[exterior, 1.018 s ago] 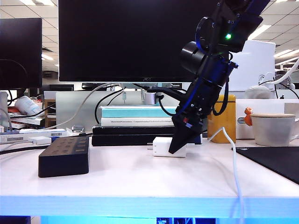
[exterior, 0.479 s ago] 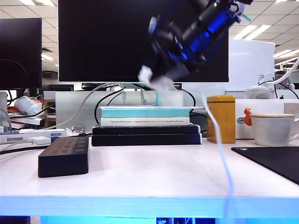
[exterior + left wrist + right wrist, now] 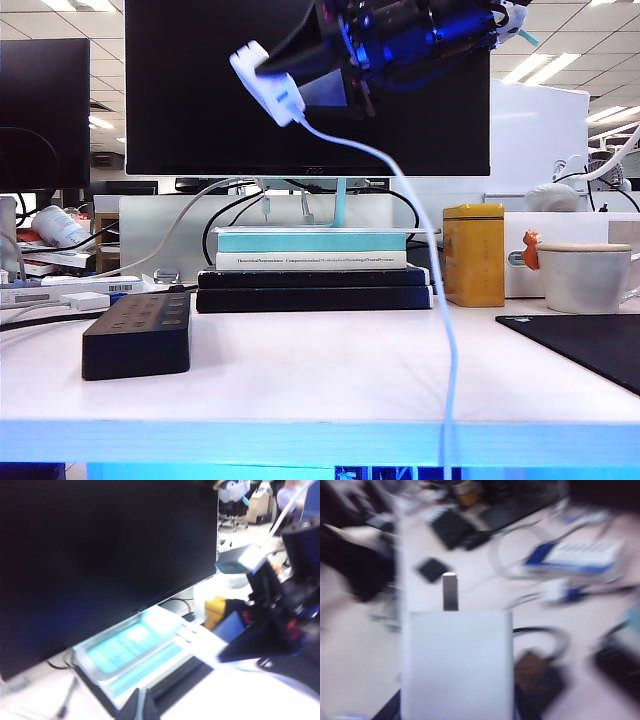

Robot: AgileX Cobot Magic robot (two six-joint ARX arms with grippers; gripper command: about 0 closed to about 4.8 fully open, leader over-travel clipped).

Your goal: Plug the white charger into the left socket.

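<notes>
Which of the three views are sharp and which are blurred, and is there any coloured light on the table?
Exterior view: mostly sharp; a blue glow tints the white table's front edge. Left wrist view: soft all over, the shut left gripper dark. Right wrist view: background smeared; the small glossy white charger in the right gripper stays fairly clear, one metal prong visible.

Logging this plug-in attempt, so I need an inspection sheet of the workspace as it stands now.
Surface: white table, mostly bare at the front.
Job's things: glossy white charger block held high before the monitor; long black power strip on the table's left, sockets vacant.
Clutter: stacked books, yellow tin, white cup, black mat.
Grippers: right gripper shut on the charger; left gripper shut, holding nothing.
Cables: charger's white cable hangs past the table edge.
Surroundings: black monitor, office.
</notes>
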